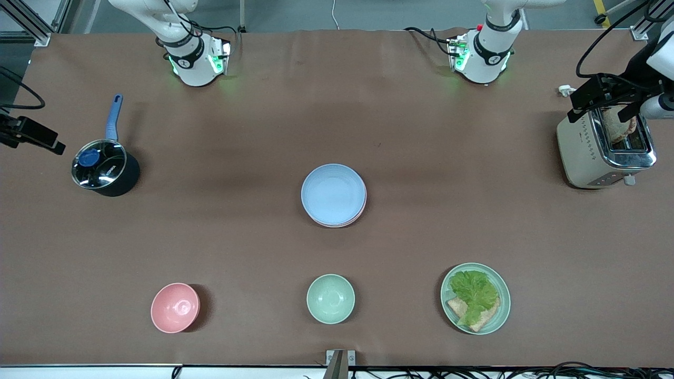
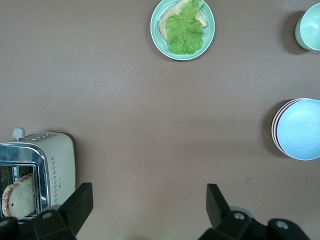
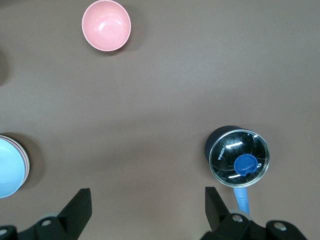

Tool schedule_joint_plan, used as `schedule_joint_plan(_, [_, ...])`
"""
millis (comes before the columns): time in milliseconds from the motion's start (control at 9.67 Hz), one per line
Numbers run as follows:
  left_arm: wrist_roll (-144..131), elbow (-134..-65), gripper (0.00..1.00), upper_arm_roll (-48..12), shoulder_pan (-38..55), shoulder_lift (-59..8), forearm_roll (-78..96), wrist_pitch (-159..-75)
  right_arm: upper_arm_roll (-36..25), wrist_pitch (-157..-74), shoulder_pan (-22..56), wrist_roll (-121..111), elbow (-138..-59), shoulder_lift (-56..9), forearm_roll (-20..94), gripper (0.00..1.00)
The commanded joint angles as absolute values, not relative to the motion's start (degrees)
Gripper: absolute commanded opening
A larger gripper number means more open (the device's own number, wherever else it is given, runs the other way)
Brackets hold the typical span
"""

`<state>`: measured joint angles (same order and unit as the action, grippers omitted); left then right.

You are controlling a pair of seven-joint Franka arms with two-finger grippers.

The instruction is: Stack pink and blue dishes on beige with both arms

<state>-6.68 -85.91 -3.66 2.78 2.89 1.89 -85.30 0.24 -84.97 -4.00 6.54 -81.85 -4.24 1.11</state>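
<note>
The blue dish [image 1: 333, 193] tops the stack at table centre, at 12 o'clock from the green bowl [image 1: 330, 298]. Rigid, light, smooth: pinch a rim. Left gripper [image 2: 147, 205] and right gripper [image 3: 147, 206] wait, fingers apart.

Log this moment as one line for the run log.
stack: blue plate topmost, pink plate edge beneath | left gripper: open, beside toaster | right gripper: open, beside saucepan

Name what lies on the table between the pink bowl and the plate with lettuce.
The mint-green bowl sits between the pink bowl and the lettuce plate, in one row nearest the camera; the front view shows it.
</note>
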Motion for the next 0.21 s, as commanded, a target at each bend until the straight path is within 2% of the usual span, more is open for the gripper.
schedule_joint_plan(0, [-6.3,-87.5,1.00,-4.0,2.3,3.0,1.7,-84.7,0.0,-87.4,-3.6,6.8,-86.6,-1.2,1.8,1.00])
schedule_joint_plan(103, [-6.3,-87.5,1.00,-4.0,2.3,3.0,1.7,-84.7,0.0,-87.8,-3.5,6.7,-87.4,-0.7,1.8,1.00])
